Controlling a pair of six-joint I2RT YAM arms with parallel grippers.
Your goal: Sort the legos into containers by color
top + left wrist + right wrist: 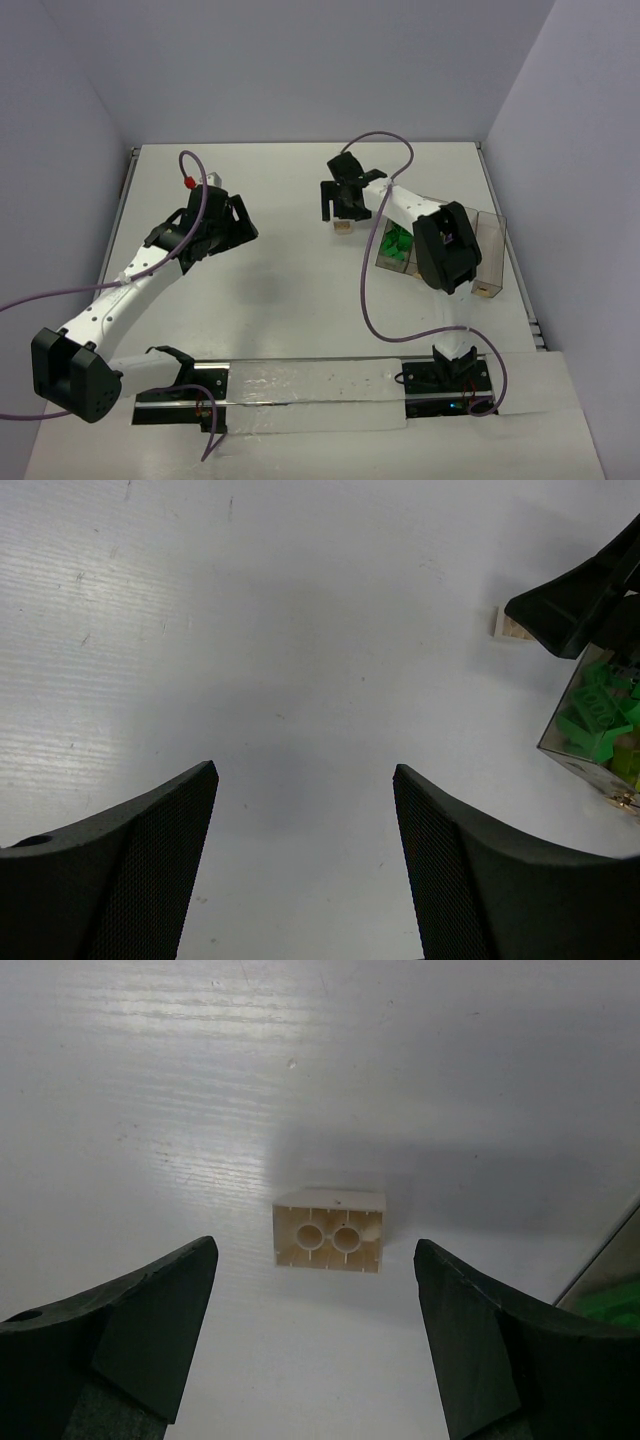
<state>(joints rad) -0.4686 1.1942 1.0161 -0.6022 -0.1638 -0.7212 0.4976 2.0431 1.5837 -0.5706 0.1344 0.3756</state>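
A tan lego (328, 1232) lies upside down on the white table, hollow underside toward the right wrist camera. My right gripper (315, 1249) is open just above it, one finger on each side, not touching. From above, the right gripper (341, 210) hovers over the tan lego (344, 228), left of the row of smoky containers (492, 240). The nearest bin holds green legos (397, 245). My left gripper (238, 226) is open and empty over bare table; in its own view (305, 770) nothing lies between its fingers. Purple legos are not visible.
The left wrist view shows the tan lego (512, 625), the right gripper (580, 600) and the green-filled bin (598, 715) at the right edge. A small tan piece (487, 291) sits in the rightmost bin. A bin corner (612, 1278) is right of the right gripper.
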